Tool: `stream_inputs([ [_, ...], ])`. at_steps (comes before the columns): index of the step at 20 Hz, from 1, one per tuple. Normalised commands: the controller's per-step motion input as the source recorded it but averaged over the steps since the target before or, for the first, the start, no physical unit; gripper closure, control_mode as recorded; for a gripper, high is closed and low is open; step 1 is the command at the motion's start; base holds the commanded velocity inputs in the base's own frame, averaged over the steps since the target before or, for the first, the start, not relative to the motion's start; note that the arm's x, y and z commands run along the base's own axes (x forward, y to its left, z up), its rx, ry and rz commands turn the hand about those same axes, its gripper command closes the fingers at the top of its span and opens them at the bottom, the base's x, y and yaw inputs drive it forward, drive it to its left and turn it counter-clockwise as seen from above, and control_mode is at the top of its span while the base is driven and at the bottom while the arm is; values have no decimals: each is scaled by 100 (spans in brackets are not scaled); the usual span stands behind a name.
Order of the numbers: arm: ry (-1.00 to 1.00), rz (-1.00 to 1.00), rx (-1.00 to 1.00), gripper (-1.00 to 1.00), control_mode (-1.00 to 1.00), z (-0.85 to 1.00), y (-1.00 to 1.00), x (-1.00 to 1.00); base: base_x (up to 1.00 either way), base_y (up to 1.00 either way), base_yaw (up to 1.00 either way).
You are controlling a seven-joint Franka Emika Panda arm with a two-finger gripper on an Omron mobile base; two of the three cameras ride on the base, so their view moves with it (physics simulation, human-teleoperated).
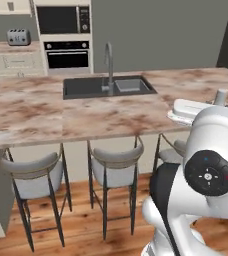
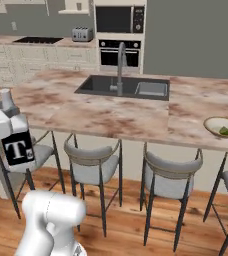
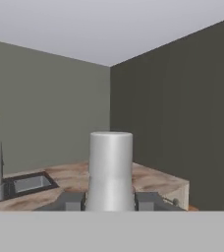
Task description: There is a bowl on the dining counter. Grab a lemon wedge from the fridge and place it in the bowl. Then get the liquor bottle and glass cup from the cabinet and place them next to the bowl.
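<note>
The counter [image 1: 46,107] is beige with brown swirls. The sink [image 1: 108,86] is dark grey. The bowl [image 2: 224,126] is cream. The stools [image 2: 91,167] have grey seats. The floor [image 1: 81,230] is orange-brown wood.

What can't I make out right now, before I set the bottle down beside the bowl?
- Left base view: the bottle shows just its neck; the arm hides its body.
- Right base view: the bowl is clipped by the right edge, and the greenish bit inside is too small to identify.
- Hand view: the bottle, held in the gripper, hides the counter straight ahead.
</note>
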Motion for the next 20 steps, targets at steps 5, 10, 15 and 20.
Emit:
stream_inputs([
  [5,0,0,0,100,100,0,0,0,28,-100,23],
  [10,0,0,0,100,100,0,0,0,56,-98,21],
  [15,0,0,0,100,100,0,0,0,49,-100,17],
  [20,0,0,0,100,100,0,0,0,29,-78,1],
])
